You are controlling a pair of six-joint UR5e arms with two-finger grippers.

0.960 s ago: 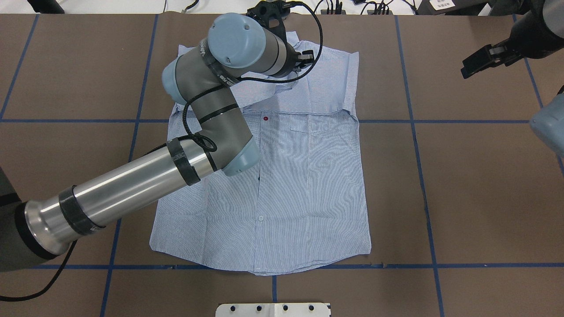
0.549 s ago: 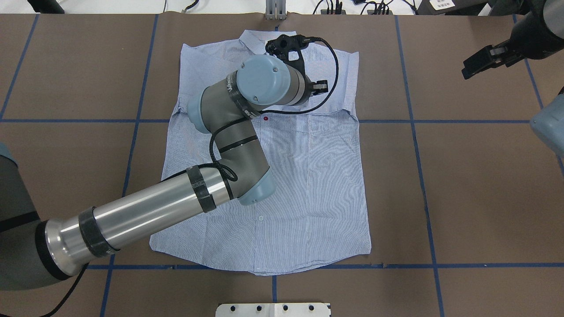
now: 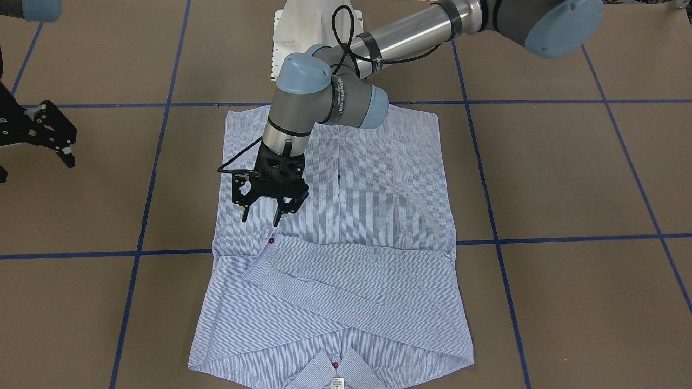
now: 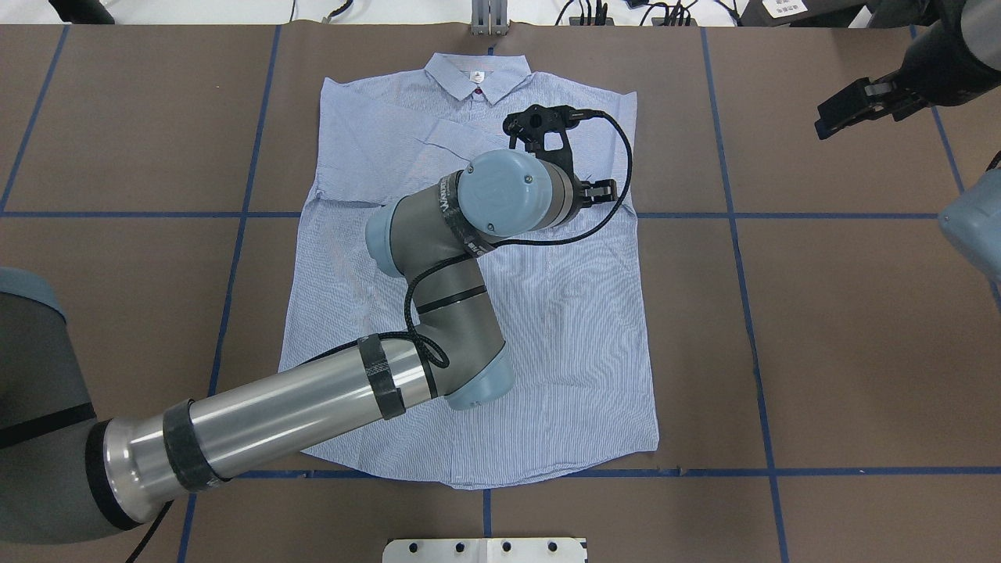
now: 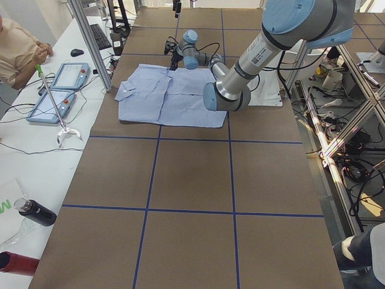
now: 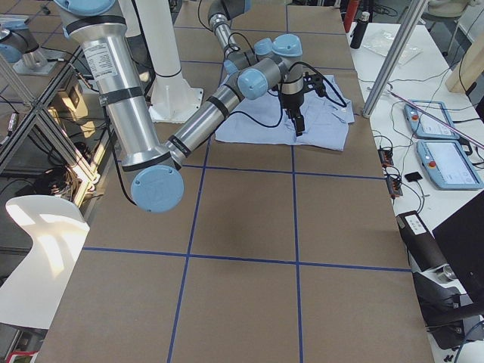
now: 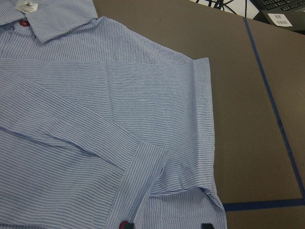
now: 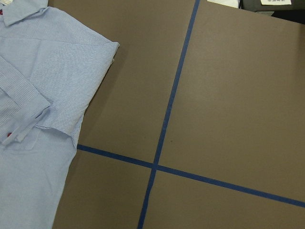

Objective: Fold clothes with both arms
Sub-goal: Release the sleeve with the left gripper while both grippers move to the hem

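My black two-finger left hand [image 3: 261, 216] hangs wide open and empty just above the light blue-and-white striped button-up shirt [image 3: 378, 292], flat on the brown surface [image 3: 567, 178]. My silver-grey left arm [image 4: 313, 407] hides some of it. The collar's small white label [image 3: 336, 382] is too tiny to read. My right hand [image 3: 35, 162], partly cut off, looks open, well aside.

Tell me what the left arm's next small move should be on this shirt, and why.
Probably lift the left gripper clear and bring it toward the hem of the shirt. Its fingers are open and empty above the cloth, both sleeves already lie crossed over the chest, and the right gripper hangs off over bare table.
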